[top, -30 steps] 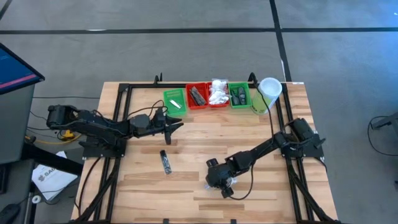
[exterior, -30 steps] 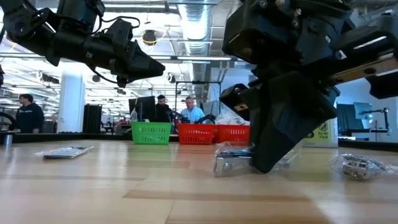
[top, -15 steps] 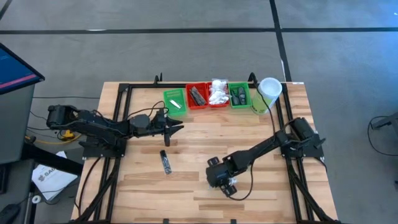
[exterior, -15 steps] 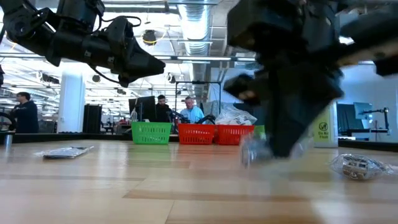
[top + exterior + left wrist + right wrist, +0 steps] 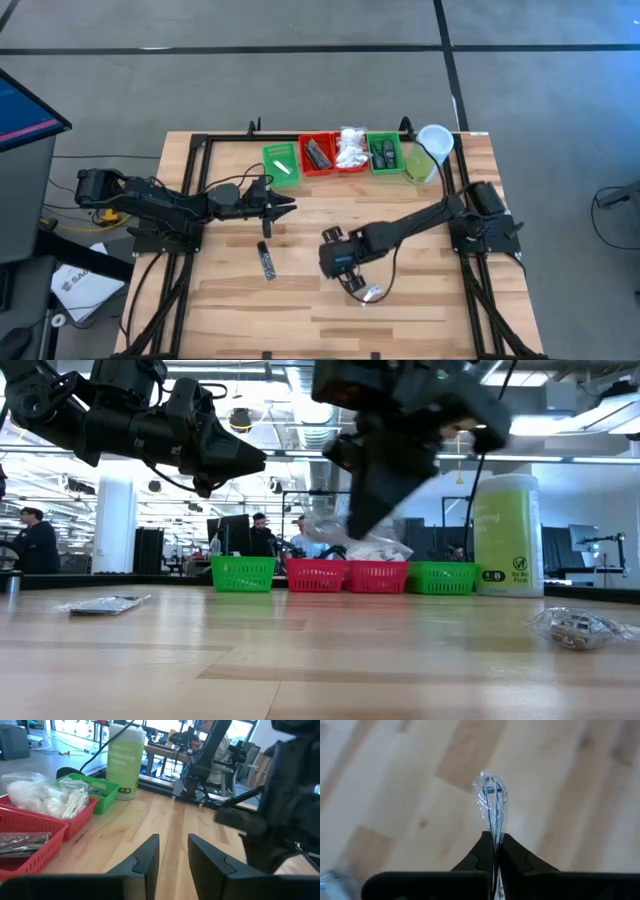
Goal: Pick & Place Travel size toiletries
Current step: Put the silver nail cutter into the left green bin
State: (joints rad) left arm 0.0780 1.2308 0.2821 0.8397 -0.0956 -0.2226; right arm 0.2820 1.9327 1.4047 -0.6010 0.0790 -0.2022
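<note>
Right end effector (image 5: 494, 851) clamped tight on a clear-wrapped packet (image 5: 491, 802), lifted off the surface (image 5: 430, 300) near mid-table. Contents hard to make out, maybe something metallic. Another wrapped packet (image 5: 372, 294) lies on the wood just beside that arm; a black narrow piece (image 5: 266, 259) sits further left. Left end effector (image 5: 172, 857) hovers partly open, empty, near the trays (image 5: 333, 157).

Even, bright overhead light fills the high view, with only faint shadows under the arms on the wooden table (image 5: 420, 310). In the low view, ceiling lamps (image 5: 240, 420) at upper centre glare and the near tabletop is soft. The tabletop in the right wrist view is blurred; windows at the left wrist view's top blow out.
</note>
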